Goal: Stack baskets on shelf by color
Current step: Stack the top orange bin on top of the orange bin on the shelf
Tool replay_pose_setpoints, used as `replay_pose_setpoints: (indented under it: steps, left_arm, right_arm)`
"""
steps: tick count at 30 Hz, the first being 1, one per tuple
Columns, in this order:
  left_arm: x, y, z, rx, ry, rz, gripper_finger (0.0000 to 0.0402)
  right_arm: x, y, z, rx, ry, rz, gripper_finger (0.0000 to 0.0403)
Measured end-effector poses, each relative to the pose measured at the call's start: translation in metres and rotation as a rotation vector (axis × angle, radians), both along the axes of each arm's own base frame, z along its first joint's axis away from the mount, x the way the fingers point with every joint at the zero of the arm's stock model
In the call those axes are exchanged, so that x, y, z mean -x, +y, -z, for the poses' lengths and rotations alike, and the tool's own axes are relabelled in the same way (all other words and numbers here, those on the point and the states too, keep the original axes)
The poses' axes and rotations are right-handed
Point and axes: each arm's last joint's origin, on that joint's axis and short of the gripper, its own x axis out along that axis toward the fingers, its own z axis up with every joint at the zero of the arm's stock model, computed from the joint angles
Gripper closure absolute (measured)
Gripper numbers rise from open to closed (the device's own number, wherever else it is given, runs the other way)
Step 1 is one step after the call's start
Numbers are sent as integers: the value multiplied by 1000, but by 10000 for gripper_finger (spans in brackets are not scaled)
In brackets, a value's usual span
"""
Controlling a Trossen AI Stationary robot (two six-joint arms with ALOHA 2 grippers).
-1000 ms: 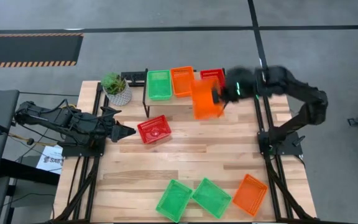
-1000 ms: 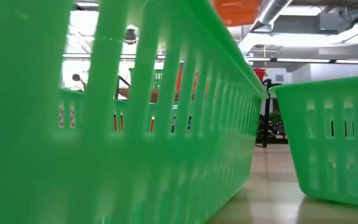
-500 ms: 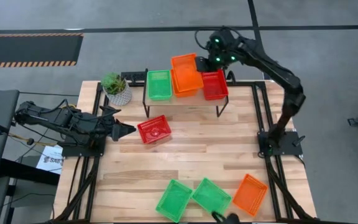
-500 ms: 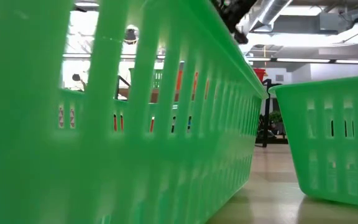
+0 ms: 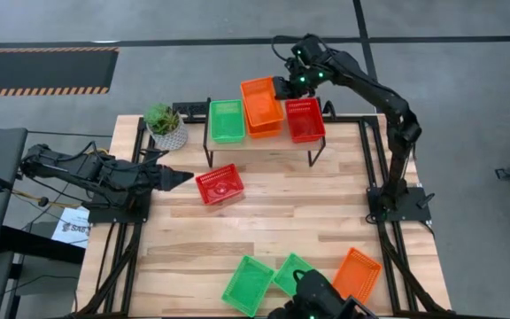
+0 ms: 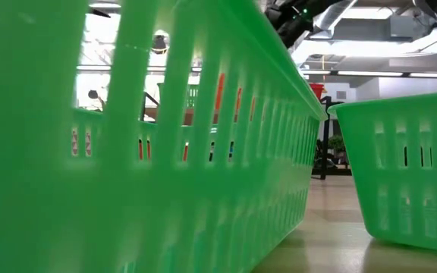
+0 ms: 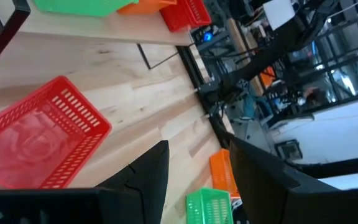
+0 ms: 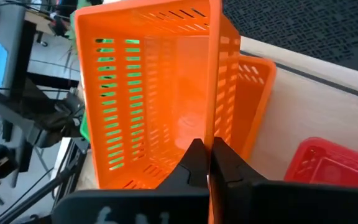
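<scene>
High view | right gripper (image 5: 282, 88) jaws clamped on orange basket (image 5: 261, 105) | left gripper (image 5: 182, 177) jaws apart

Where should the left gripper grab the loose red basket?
On the red basket: pinch the thin rim wall on its near short side, coming from the left gripper. It sits upright and open-topped, apart from the shelf, with that edge facing the open fingers.

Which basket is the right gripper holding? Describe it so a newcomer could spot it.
Find the shelf at the table's far edge, which carries a green, an orange and a red basket. The held one is the orange basket over the middle spot, above another orange one. The right gripper pinches its rim, and it alone sits askew.
</scene>
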Motion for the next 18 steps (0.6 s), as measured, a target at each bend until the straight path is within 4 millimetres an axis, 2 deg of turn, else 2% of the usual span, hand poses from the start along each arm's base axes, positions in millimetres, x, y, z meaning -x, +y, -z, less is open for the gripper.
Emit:
replay_pose_setpoints:
  steps: [14,18]
  left_arm:
    - [0,0,0,-20,6,3,244]
    - [0,0,0,-20,7,3,244]
  right_arm:
    - [-10,14,0,-13,15,-24,400]
    - [-9,15,1,-21,31,-9,386]
